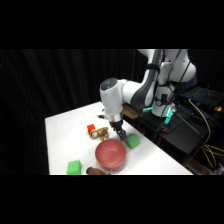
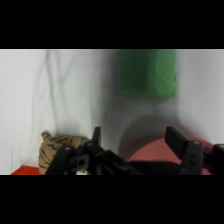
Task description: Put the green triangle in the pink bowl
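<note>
We hold our black two-finger gripper [image 2: 134, 140] spread and empty above the rim of the round salmon-pink bowl [image 1: 110, 154], its fingers parted because nothing is grasped yet. The small medium-green wedge-shaped triangle [image 2: 146, 72] lies on the white table [image 1: 65, 135] just beside the bowl, ahead of our fingers. A small striped tiger toy [image 2: 56, 146] sits near the bowl.

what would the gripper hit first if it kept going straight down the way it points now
Probably bare white table. The open gripper points down into the gap between the pink bowl and the green triangle. In the wrist view the triangle lies ahead of the fingers, not between them. Depth is unclear.
</note>
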